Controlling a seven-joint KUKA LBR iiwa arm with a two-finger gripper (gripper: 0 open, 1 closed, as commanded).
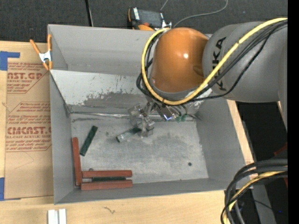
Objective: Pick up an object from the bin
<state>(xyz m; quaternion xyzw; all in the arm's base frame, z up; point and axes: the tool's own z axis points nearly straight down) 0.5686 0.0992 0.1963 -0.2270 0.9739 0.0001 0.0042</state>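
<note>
My gripper [144,122] hangs low over the middle of the bin floor, under the orange dome on the wrist. Just below and left of its tips lies a small dark green piece with a light grey end [127,135], slanted, its right end touching or nearly touching the fingertips. I cannot tell whether the fingers close on it. Further left a dark green flat stick [88,140] lies tilted on the floor, well apart from the gripper.
A reddish-brown bar [75,160] lies along the left wall. Two more reddish bars with a dark green strip between them [106,179] rest along the front wall. The arm and its cables cover the bin's right rear part.
</note>
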